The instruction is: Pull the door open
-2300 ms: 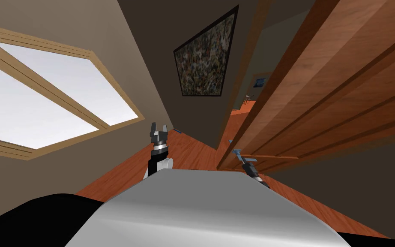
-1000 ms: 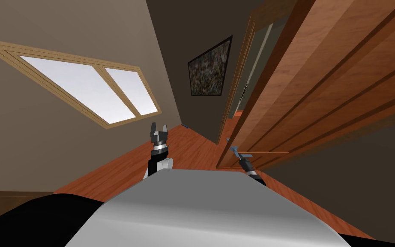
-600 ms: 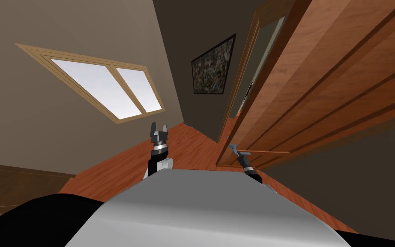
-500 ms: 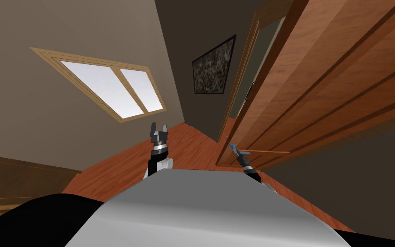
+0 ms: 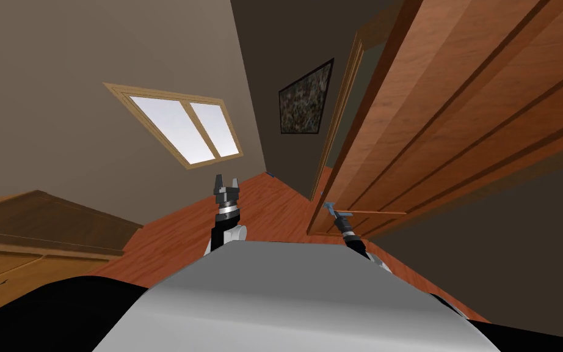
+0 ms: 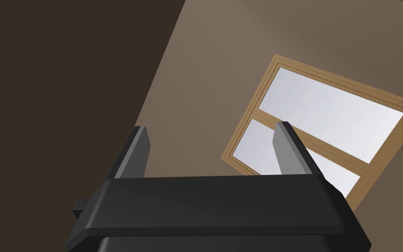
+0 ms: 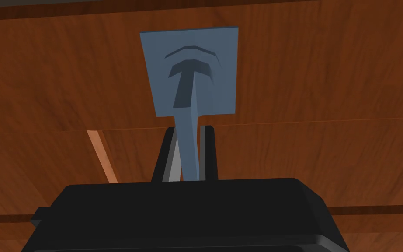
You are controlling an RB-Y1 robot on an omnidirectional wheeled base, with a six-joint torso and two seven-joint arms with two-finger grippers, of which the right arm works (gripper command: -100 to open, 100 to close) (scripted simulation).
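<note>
The brown wooden door [image 5: 469,122] stands at my right side and is partly open: a gap shows between its free edge and the door frame [image 5: 342,104]. I judge that the pull is under way, and more swing is left before the opening is wide. The right tool [image 7: 188,131] pinches the blue-grey handle [image 7: 187,94], one finger on each side of the lever, just beside the square plate [image 7: 222,65]. The right arm reaches low and forward to the door. The left tool [image 5: 226,182] points up in front of the chest, its fingers spread, holding nothing.
</note>
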